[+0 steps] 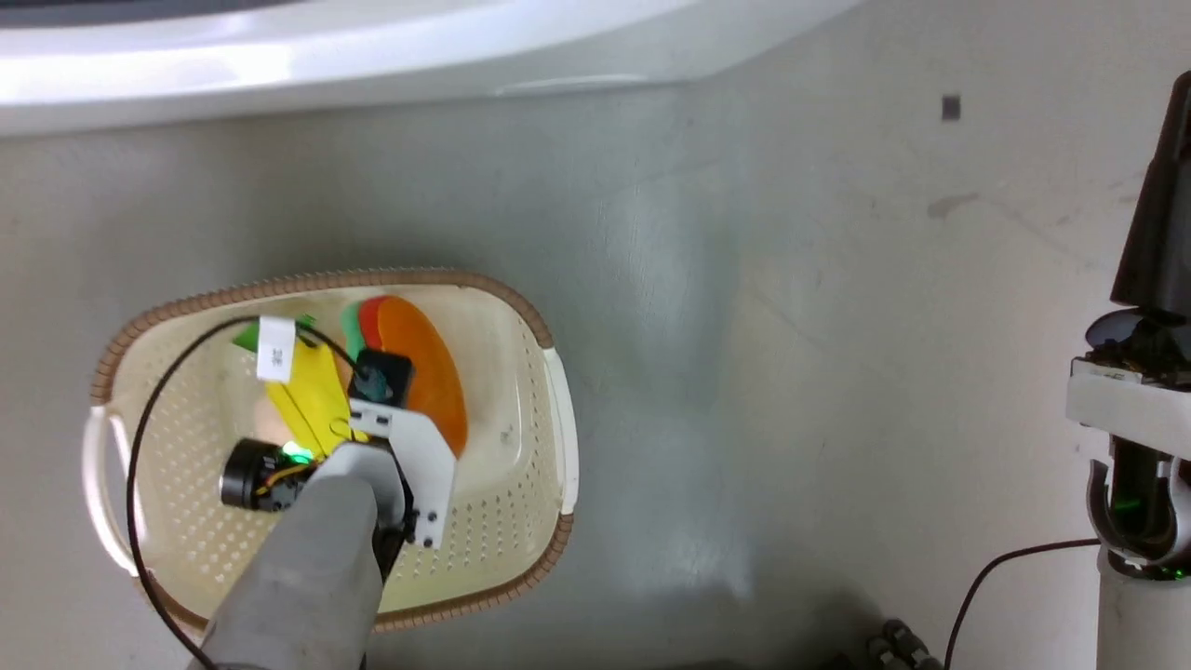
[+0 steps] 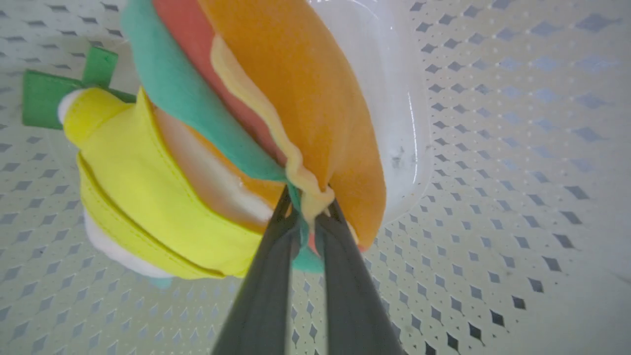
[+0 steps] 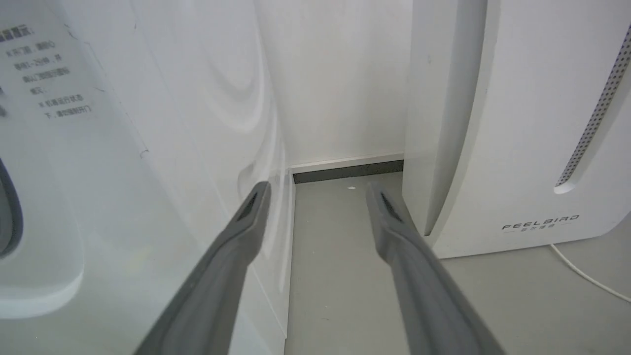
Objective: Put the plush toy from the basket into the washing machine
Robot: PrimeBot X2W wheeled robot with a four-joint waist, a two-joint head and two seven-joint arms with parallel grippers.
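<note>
Left gripper [image 2: 306,209]: fingers clamped on the plush toy [image 2: 305,88] at its layered edge; toy lies inside the basket [image 2: 517,172]. Right gripper [image 3: 318,192]: fingers spread apart, beside the washing machine [image 3: 123,148]

The plush toy [image 2: 305,98] is made of soft, matt, felt-like cloth, stitched along its yellow part. The basket [image 2: 493,148] is moulded of smooth cream plastic, pierced all over and glossy at the bottom; its brown rim [image 1: 316,282] looks woven. A glossy white shell is shown by the washing machine [image 3: 148,148], a duller smooth one by the FEELBIRD appliance [image 3: 517,123]. The floor [image 1: 744,372] is matt grey, faintly scuffed. The left claw [image 2: 310,204] and right claw [image 3: 318,190] are finished matt dark grey.
</note>
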